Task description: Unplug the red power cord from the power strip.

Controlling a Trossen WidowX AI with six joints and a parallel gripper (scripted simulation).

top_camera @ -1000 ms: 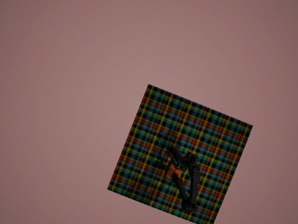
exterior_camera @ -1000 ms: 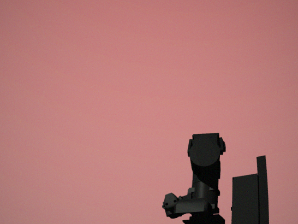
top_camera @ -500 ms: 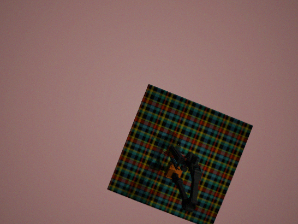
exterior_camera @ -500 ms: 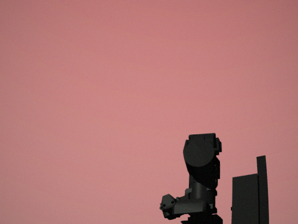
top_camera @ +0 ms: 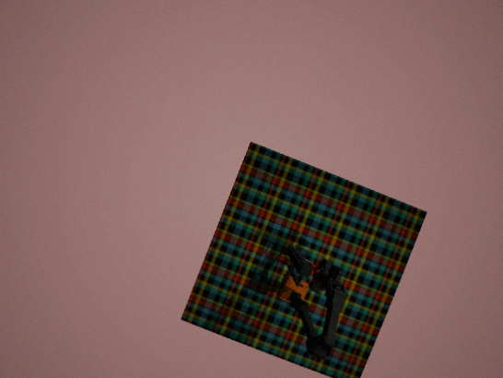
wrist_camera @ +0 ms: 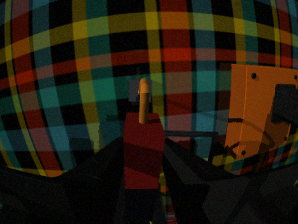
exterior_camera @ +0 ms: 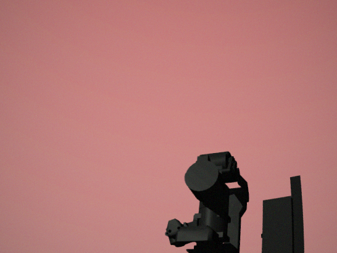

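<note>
gripper [wrist_camera: 148, 183] is clamped tight on the red plug [wrist_camera: 143, 149], which is already clear of the orange power strip [wrist_camera: 256, 112] and still has to be let go

Top: high, distant. Exterior: low, side-on. Wrist: close above plaid cloth [wrist_camera: 80, 36].

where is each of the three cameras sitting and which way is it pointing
Top: high overhead, looking down on the plaid mat; the whole dark arm shows, bent over the orange power strip.
Exterior: low at the side, looking across at a plain pink backdrop; only the arm's upper joints and a dark upright panel show.
Wrist: on the gripper, looking along its dark fingers shut on the red plug, prong out.
Shared: top and wrist both show the mat and power strip.
</note>
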